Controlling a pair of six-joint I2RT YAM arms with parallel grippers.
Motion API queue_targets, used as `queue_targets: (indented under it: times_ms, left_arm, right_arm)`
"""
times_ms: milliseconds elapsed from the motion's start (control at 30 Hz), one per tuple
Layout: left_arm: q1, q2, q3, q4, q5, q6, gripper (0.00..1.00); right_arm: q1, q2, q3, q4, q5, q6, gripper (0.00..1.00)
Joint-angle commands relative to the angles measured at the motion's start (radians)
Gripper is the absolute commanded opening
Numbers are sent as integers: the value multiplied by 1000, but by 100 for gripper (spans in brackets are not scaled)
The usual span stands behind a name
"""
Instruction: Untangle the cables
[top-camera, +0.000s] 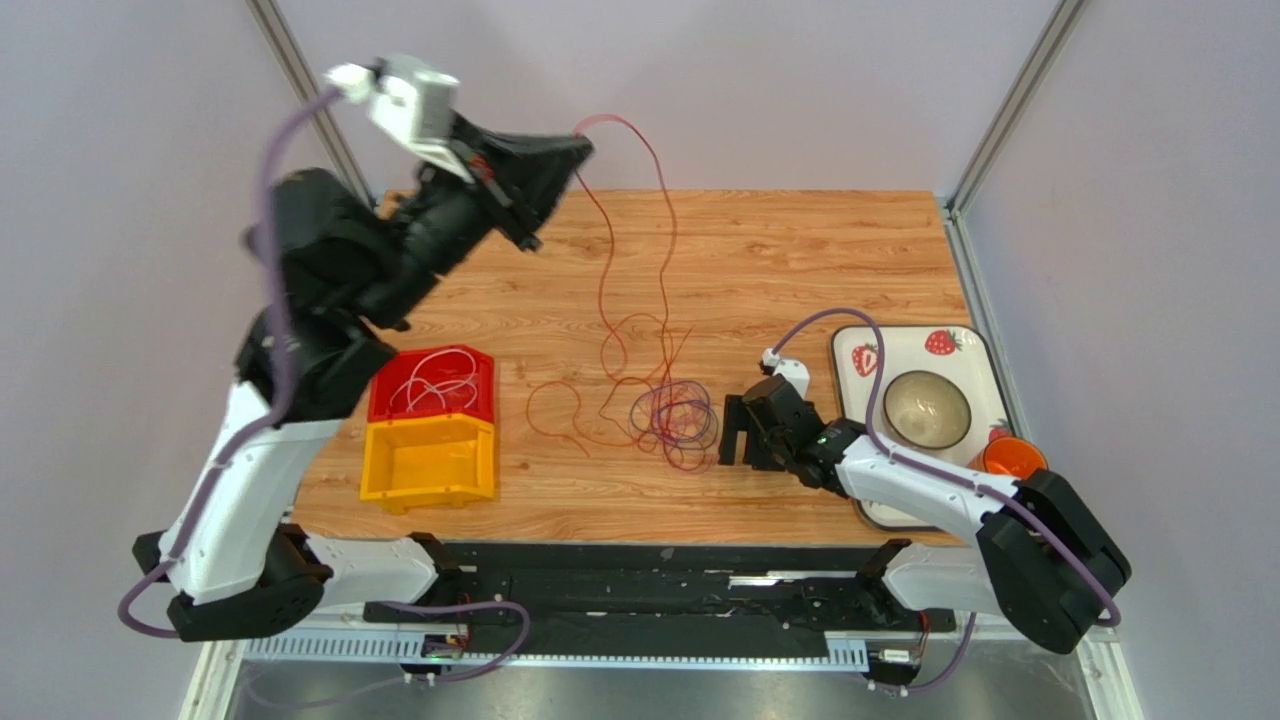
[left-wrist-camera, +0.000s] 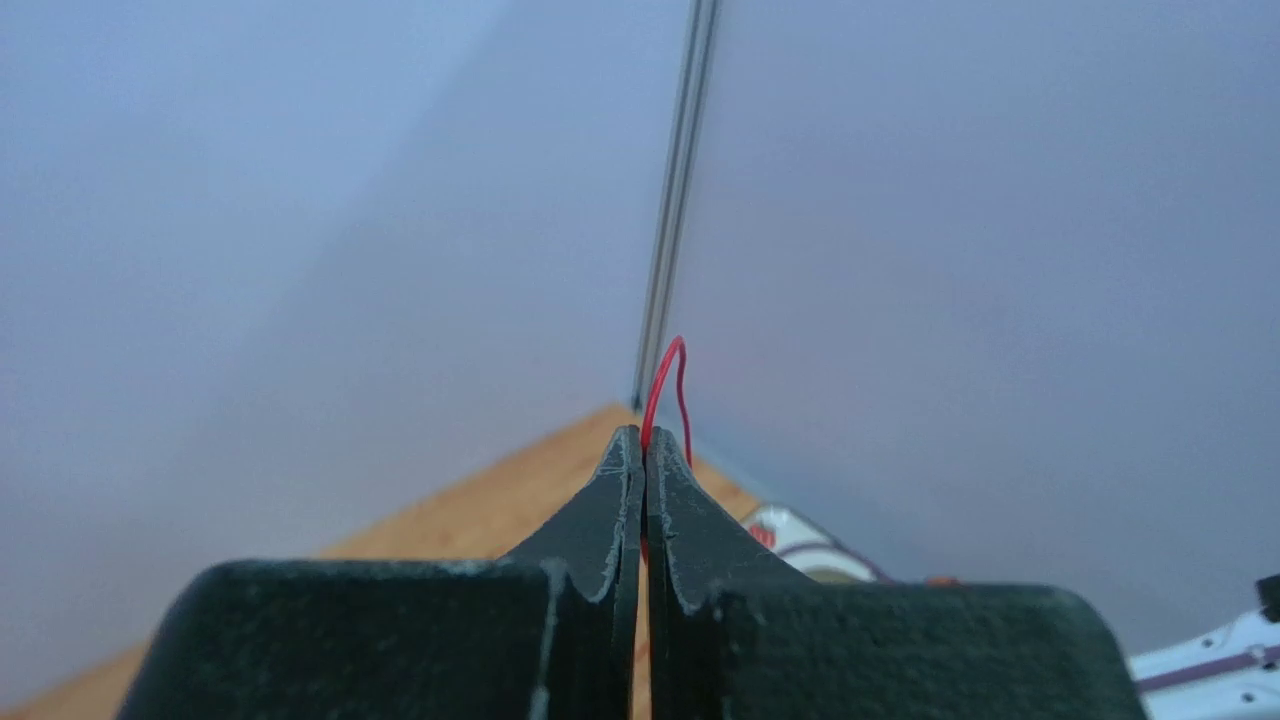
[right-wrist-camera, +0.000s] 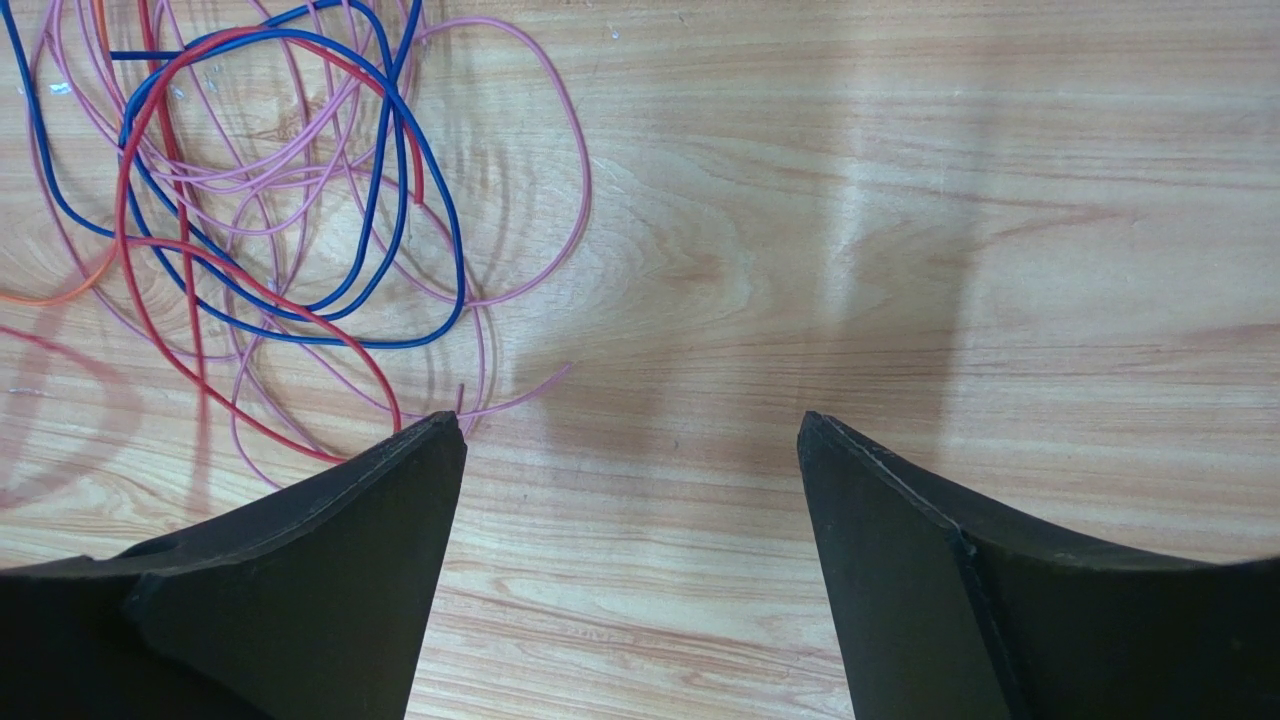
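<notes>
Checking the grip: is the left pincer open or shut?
Shut on the red cable: the left pincer's fingertips meet, the wire looping out between them and trailing down to the tangle.

Top view: bright, even, diffuse light; counter (top-camera: 781, 255) uniformly lit, shadows under the arms soft and faint. Left wrist view: dimmer, bluish cast, walls flat and featureless; left end effector (left-wrist-camera: 645, 438) near-black, red cable (left-wrist-camera: 669, 375) crisp. Right wrist view: wood grain sharp, pale sheen mid-frame, faint shadows ahead of right end effector (right-wrist-camera: 628, 423).
</notes>
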Motion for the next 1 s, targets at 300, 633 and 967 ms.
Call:
queue_targets:
  times_ms: [300, 633, 967]
  left_arm:
    - [-4, -180, -870, -125, -25, -272, 53]
    - [-157, -100, -925, -143, -132, -284, 59]
    - [-280, 269, -829, -79, -304, -413, 70]
  right_arm:
    - [-3, -3, 7, 46, -1, -6, 86]
    - [-9, -347, -150, 47, 125, 104, 87]
    - [-42, -741, -329, -20, 245, 224, 95]
